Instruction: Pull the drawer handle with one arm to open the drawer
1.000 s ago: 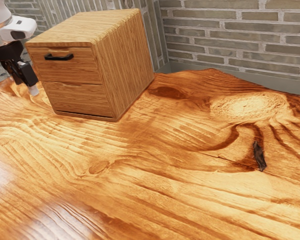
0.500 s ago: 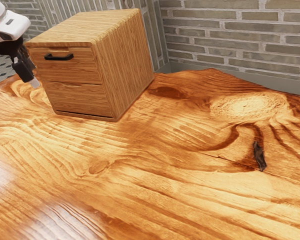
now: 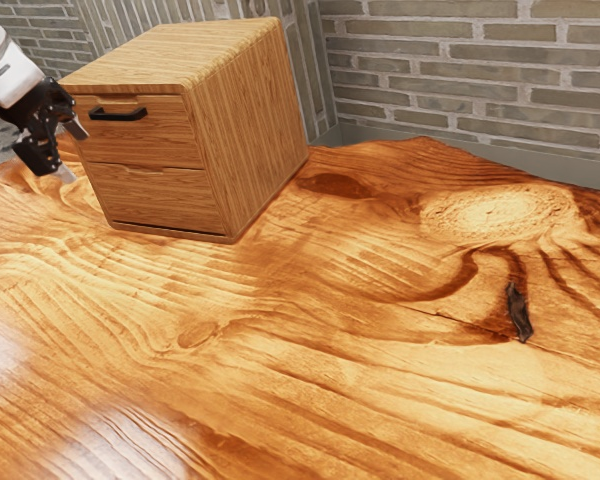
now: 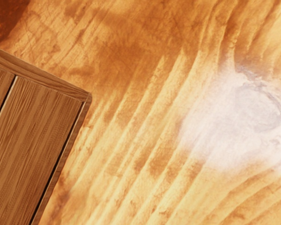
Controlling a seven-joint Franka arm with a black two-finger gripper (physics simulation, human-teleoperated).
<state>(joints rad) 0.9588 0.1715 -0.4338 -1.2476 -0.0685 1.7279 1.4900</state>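
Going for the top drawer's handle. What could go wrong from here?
1. The black two-finger gripper hangs open beside the front corner of the light wooden cabinet, at the exterior view's left of the thin black bar handle; a sideways move may strike that corner.
2. The handle sits close against the top drawer, so a grasp may slip.
3. The cabinet may slide on the glossy wooden table when pulled.
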